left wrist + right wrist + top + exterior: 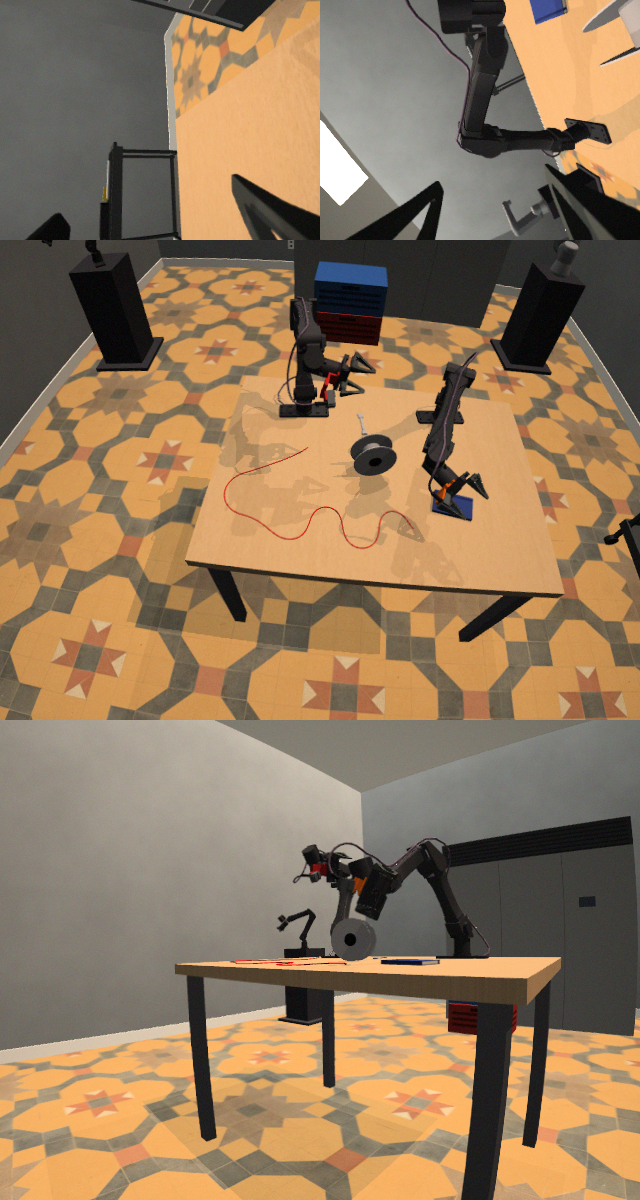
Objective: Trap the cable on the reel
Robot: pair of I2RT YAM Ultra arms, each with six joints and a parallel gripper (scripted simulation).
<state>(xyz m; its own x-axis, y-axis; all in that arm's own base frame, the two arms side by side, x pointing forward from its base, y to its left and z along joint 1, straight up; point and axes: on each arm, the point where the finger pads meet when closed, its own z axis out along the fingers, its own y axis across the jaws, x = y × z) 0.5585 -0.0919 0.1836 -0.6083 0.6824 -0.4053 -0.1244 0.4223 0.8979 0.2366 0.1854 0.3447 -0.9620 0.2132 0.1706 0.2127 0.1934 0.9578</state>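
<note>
A grey reel [373,454] [353,939] stands on its rim near the middle of the table [496,550] [465,978]. A thin red cable [289,537] [289,961] lies loose in curves on the front left of the table, apart from the reel. One cable end lies left of the reel and the other front right of it. My left gripper [471,500] [146,202] is open and empty, raised well above the table by a blue pad [466,507] [408,961] right of the reel. My right gripper [366,380] [489,179] is open and empty, raised at the table's back edge.
A small white bone-shaped piece [361,423] lies behind the reel. A blue and red drawer cabinet [351,302] stands on the floor behind the table. Black pedestals [116,312] [542,312] stand in the back corners. The left arm [485,100] shows in the right wrist view.
</note>
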